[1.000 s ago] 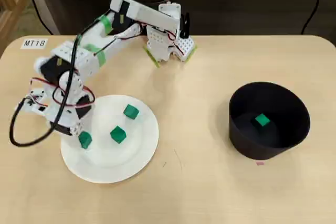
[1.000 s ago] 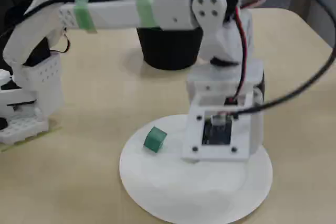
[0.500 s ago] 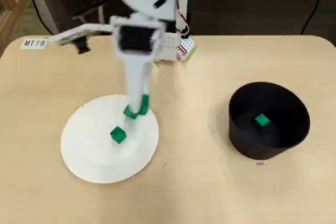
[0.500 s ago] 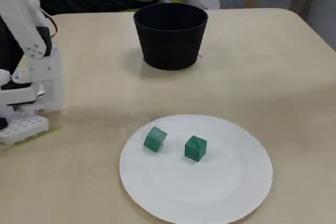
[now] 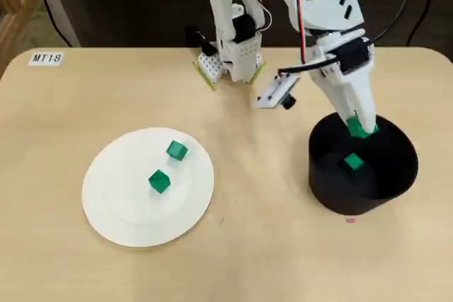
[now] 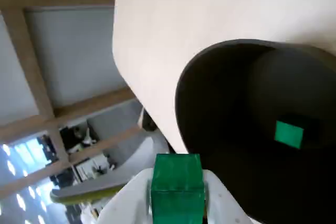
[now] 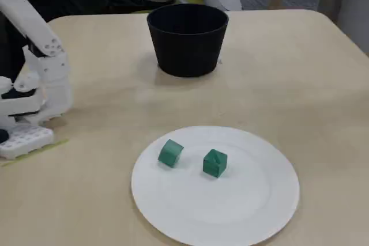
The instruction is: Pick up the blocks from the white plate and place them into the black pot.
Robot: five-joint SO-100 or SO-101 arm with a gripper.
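Note:
Two green blocks (image 5: 177, 150) (image 5: 159, 181) lie on the white plate (image 5: 117, 210) at the left in the overhead view; they also show in the fixed view (image 7: 170, 152) (image 7: 215, 162) on the plate (image 7: 253, 211). The black pot (image 5: 396, 175) stands at the right, with one green block (image 5: 353, 163) on its floor, also seen in the wrist view (image 6: 289, 132). My gripper (image 5: 359, 128) hangs over the pot's rim, shut on another green block (image 6: 177, 184). In the fixed view the gripper itself hides the held block.
The arm's white base (image 5: 230, 61) stands at the table's back edge. A small label (image 5: 47, 58) lies at the back left corner. A tiny red mark (image 5: 350, 219) sits in front of the pot.

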